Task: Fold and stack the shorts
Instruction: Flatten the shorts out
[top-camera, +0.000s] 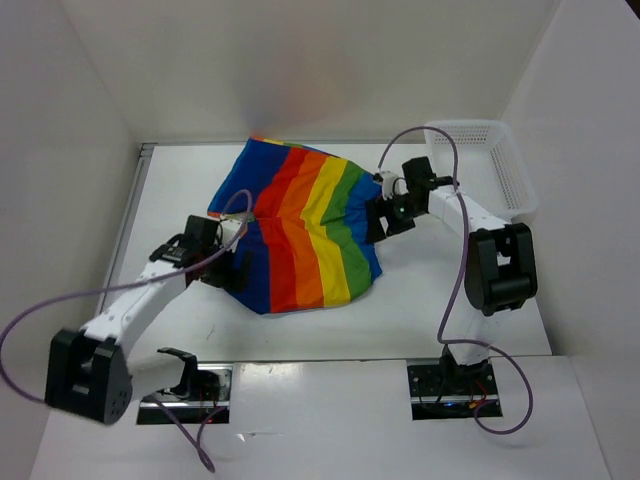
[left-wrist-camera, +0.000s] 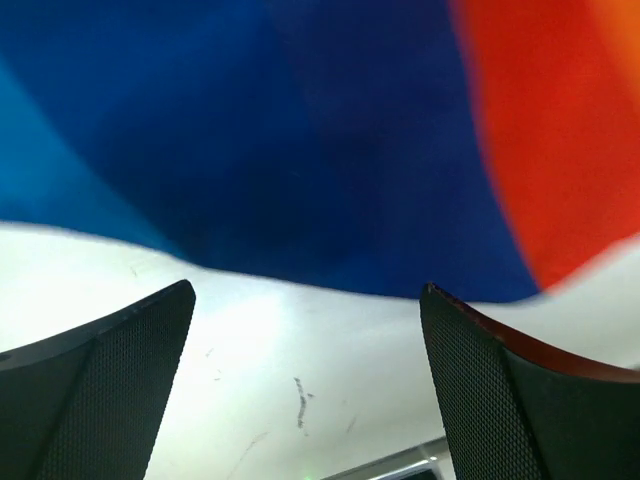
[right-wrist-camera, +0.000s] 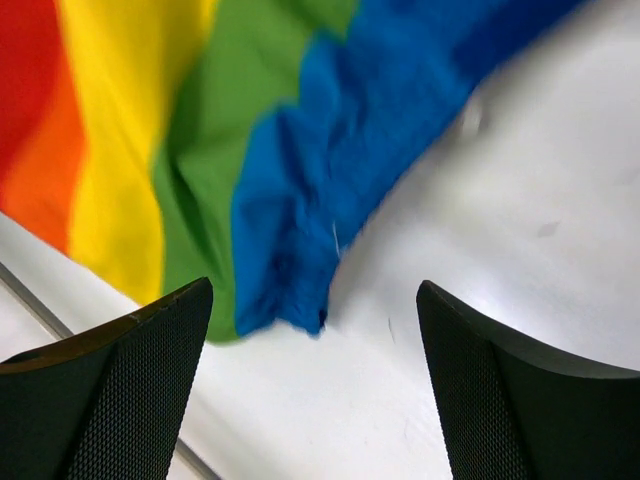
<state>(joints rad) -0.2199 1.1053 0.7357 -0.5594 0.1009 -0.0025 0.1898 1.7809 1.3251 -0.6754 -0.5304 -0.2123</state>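
The shorts (top-camera: 300, 228) lie spread mid-frame on the white surface (top-camera: 440, 310). My left hand (left-wrist-camera: 305, 310) reaches in low at their left blue edge, fingers apart, holding nothing; my right hand (right-wrist-camera: 312, 300) angles in at their right blue edge, also spread and empty.

**White shells, black joints, lilac cables**

Both arms share one build. The left arm (top-camera: 130, 310) and the right arm (top-camera: 440, 203) have smooth white link shells, broken by bulky black joint housings (top-camera: 500, 265) with rounded corners. A thin lilac cable (top-camera: 443, 315) trails off each arm and runs down to a black base plate (top-camera: 450, 385), where small red wires show. Close up, the fingers (left-wrist-camera: 100, 400) are matte black wedges with rounded tips, their inner faces covered in a fine dimpled grid.
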